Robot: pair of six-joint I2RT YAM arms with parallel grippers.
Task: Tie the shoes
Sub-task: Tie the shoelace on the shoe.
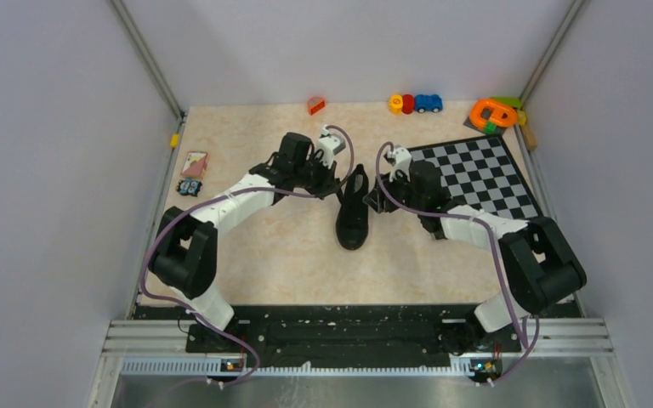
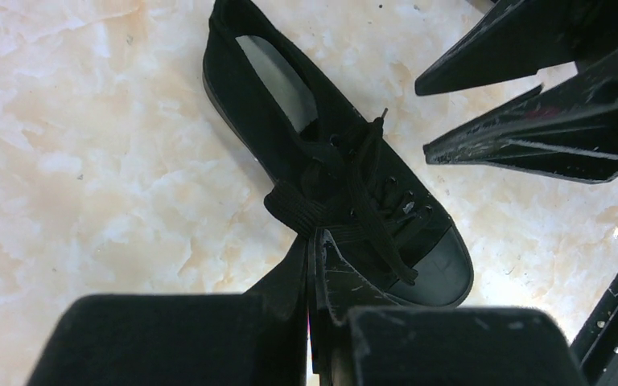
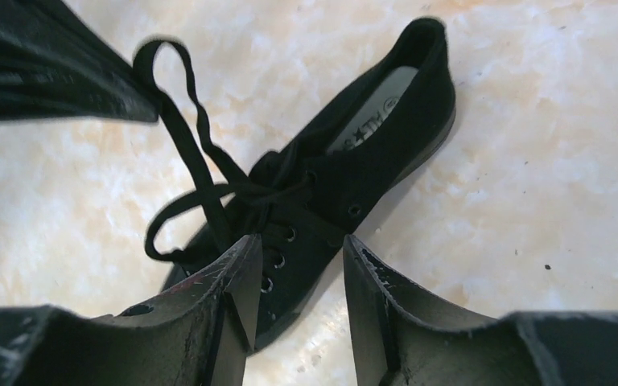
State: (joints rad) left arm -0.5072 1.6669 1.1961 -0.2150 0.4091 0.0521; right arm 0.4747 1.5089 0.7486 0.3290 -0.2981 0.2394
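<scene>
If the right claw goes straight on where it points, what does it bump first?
Probably the shoe: the open right gripper aims at its laced front, though depth is hard to judge.

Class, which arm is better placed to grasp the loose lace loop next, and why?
Right. The right fingers stand open and empty beside the sneaker's loose lace loop, while the left fingers are shut on the other loop.
</scene>
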